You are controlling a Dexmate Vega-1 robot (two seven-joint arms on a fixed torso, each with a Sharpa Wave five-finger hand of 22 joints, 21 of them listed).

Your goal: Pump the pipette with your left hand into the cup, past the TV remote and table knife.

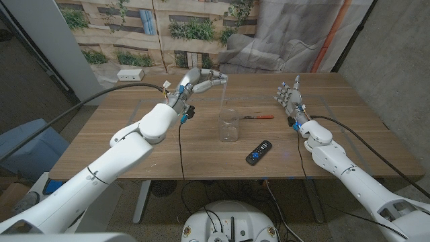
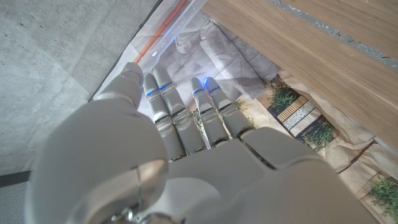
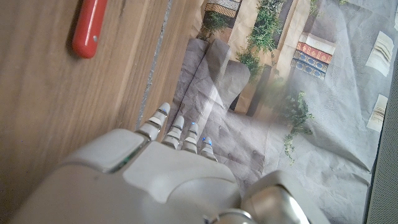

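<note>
The left hand (image 1: 199,81) is raised over the table (image 1: 134,134), its fingers pinched on the bulb end of a clear pipette (image 1: 223,94) that hangs straight down from the fingertips. Directly below it stands the clear cup (image 1: 229,128), with the pipette's tip at or just above the rim; whether it is inside I cannot tell. To the right of the cup, within the left hand's reach, the table knife (image 1: 259,117) with its red handle lies near the cup, and the TV remote (image 1: 259,152) lies nearer the robot. The right hand (image 1: 290,98) stands upright, fingers apart, holding nothing.

The squeezing step looks to be in hand. Next calls for pressing the bulb while keeping the tip over the cup.
</note>
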